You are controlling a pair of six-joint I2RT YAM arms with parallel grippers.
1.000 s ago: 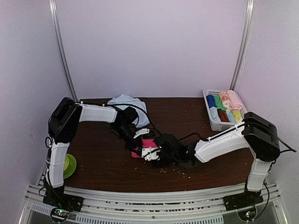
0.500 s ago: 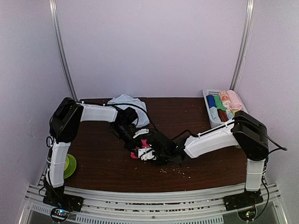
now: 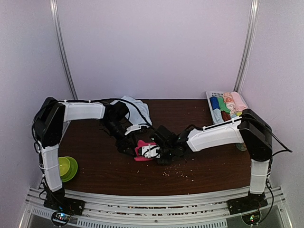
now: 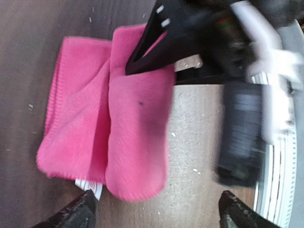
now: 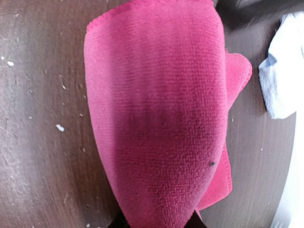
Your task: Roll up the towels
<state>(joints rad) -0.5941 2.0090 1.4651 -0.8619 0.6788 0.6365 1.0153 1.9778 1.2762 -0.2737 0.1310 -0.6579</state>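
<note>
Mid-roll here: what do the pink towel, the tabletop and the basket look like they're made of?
The pink towel looks like soft, matte microfibre-type cloth: fine looped nap, limp folds. The tabletop is dark brown wood or wood-look laminate, streaky grain with slight sheen; which one is unclear. The basket is probably white moulded plastic, judging by its slotted walls, though it is small in view.

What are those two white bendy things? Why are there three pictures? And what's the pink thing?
They are two robot arms with pincers, called grippers, at the ends. One picture looks down from above. The other two come from a little camera on each wrist. On the brown table lie a pink towel, a crumpled blue towel, a basket of small rolls and a green bowl. The right gripper pinches a fold of the pink towel. The left gripper is open and holds nothing.
</note>
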